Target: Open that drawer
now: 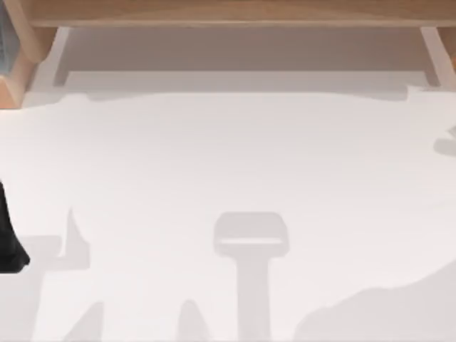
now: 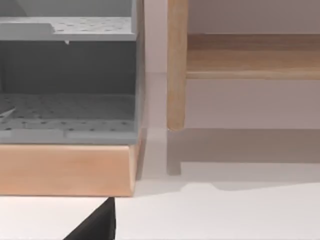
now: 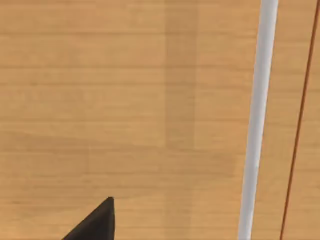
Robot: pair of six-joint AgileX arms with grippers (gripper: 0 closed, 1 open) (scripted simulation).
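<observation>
Well, the white surface (image 1: 228, 178) takes up most of the top view, with the wooden cabinet (image 1: 228, 13) running along its far edge and a shadowed recess beneath its top board. From my right wrist camera I see a broad wood-grain panel, which I take to be the drawer front (image 3: 125, 100), very close, with a slim pale bar, probably the handle (image 3: 256, 120), running across it and a thin dark seam just beside that. My right end effector (image 3: 95, 222) shows as one dark fingertip against the panel, well apart from the bar; I cannot tell whether it is released or clenched. My left arm sits parked at the left edge of the surface, its left end effector (image 2: 95, 225) a dark tip facing a grey shelved unit (image 2: 67, 80) on a wooden base; its state I cannot tell either.

My judgement: the step in hand is reaching the handle. To do it well, I should slide the right end effector sideways until the bar lies between the fingers, square them to it, close firmly, then pull straight out along the drawer's travel without twisting.
</observation>
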